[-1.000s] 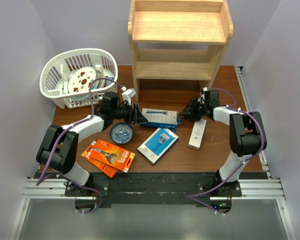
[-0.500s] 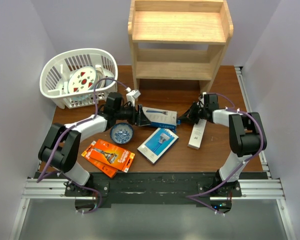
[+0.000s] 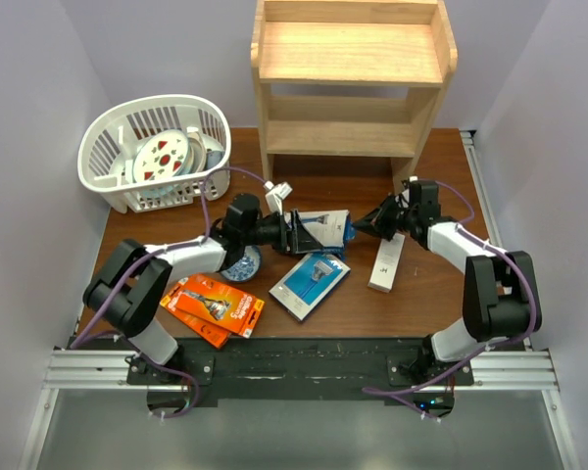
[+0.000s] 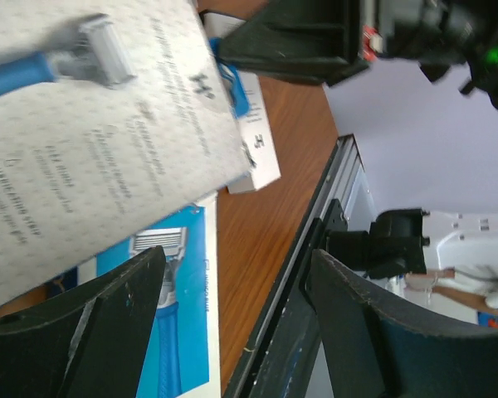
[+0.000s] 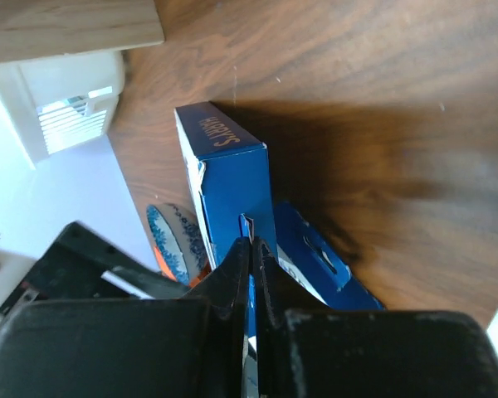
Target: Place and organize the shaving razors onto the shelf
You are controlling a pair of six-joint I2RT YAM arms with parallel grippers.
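The right gripper (image 3: 365,227) is squeezed tight on the thin tab at the right end of the blue Harry's box (image 3: 323,227). Start at the near edge of the table (image 3: 412,304). The orange packs (image 3: 214,305) lie toward the near left corner, and the light blue pack (image 3: 311,283) lies near the middle. The slim white pack (image 3: 386,260) lies a bit further in, on the right. Just past them is the Harry's box, near the middle of the table. It looks tipped, not lying flat. Its long side runs left to right, from one arm to the other. The left gripper (image 3: 292,233) is at its left end with its fingers spread wide. The box looks to sit past them, not between them, so I think only the right arm has the box. The shelf (image 3: 343,137) stands at the far edge, right behind the box and well apart from it. I think the box must go up and away from the arms to reach a board. Its long side already lines up with the boards.
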